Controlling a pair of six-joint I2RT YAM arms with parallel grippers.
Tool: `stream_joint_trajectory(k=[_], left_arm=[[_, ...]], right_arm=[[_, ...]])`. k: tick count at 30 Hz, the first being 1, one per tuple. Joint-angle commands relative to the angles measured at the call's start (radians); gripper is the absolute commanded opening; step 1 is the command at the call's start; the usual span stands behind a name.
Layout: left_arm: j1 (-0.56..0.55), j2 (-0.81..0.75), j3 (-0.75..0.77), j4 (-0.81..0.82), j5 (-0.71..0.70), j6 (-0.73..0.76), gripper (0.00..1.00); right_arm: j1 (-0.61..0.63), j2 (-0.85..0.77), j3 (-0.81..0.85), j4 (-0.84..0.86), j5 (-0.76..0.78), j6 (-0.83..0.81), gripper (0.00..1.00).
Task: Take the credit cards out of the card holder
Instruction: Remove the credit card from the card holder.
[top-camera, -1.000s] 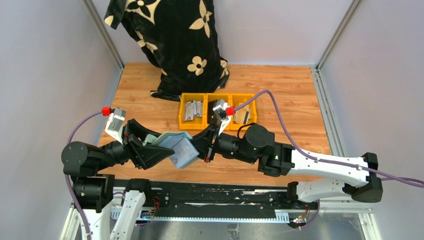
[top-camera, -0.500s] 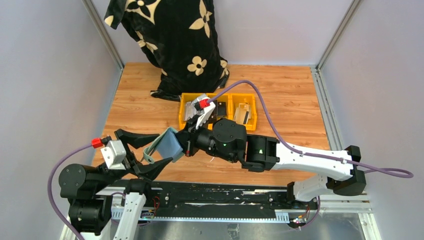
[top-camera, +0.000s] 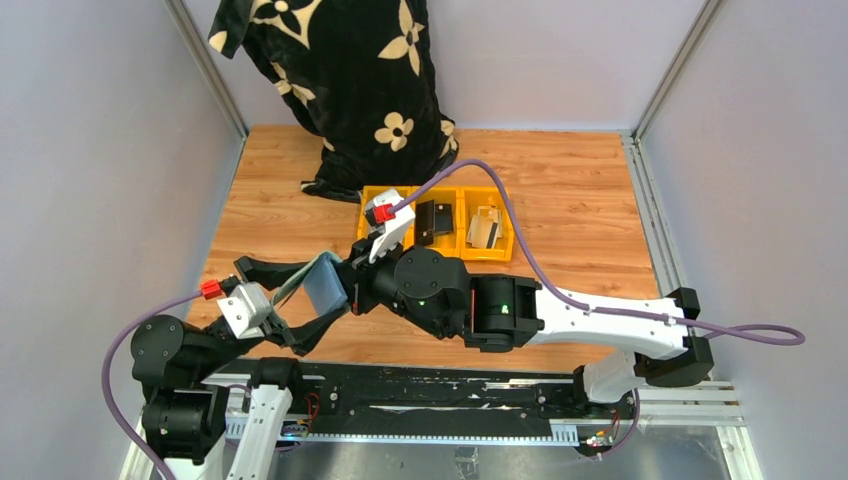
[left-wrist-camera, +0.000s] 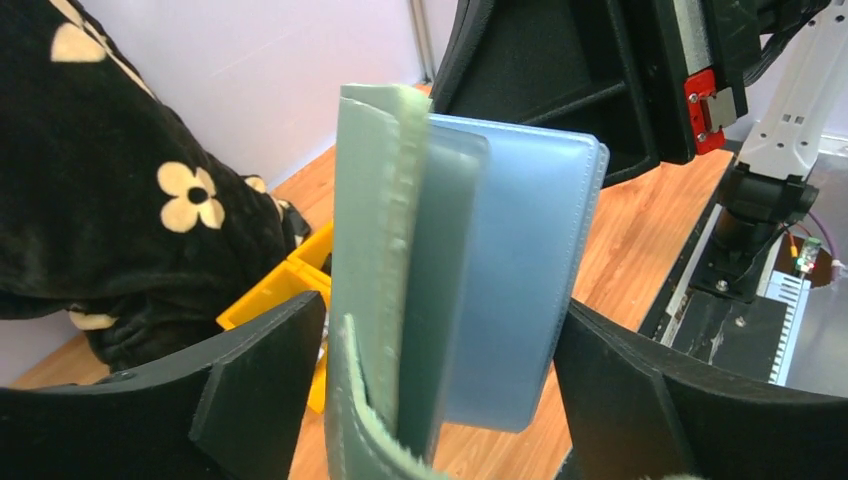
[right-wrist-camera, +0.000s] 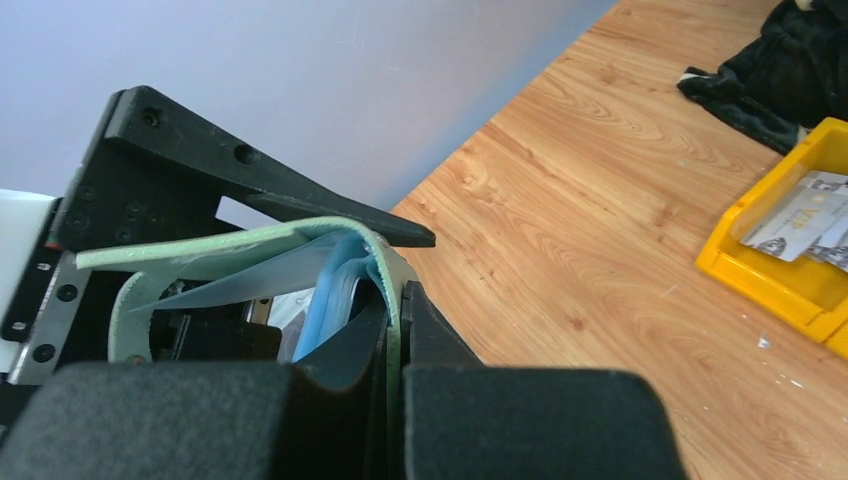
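Card holder (top-camera: 322, 283) is held in the air above the near-left part of the table (top-camera: 290, 200), between the two arms and well short of the yellow bins (top-camera: 506, 225).

Right gripper (top-camera: 352, 290) has its jaws pinched together on one green flap of the holder; the right wrist view shows the flap squeezed between the pads. It carries the holder alone.

Left gripper (top-camera: 300, 298) has jaws wide apart, one either side of the holder. The left wrist view shows no clear gap on either side.

The holder hangs half folded, with the pale blue pockets facing the left gripper's right finger. No card edge shows in the pockets, so it cannot be told whether any remain.

A black wallet-like case and some tan cards (top-camera: 485, 230) lie in separate bins.

Likely step: the left gripper takes its own hold so the right can pick at the pockets.

- The left gripper should close on the green cover near the fold, clear of the pocket mouths.
- It should close squarely, or the limp flap may buckle or slide out.
- The right pinch should let go only once the left grip is firm.
- If neither grips, the holder drops to the table.
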Motion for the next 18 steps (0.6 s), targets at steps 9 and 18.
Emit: stream_joint_trajectory(k=[9, 18], left_arm=[[0.001, 0.013, 0.068, -0.08, 0.099, 0.032, 0.79], [0.001, 0.046, 0.084, -0.082, 0.126, 0.004, 0.81]], right_arm=[[0.031, -0.062, -0.062, 0.048, 0.091, -0.082, 0.0], [0.038, -0.068, -0.056, 0.044, 0.085, -0.088, 0.0]])
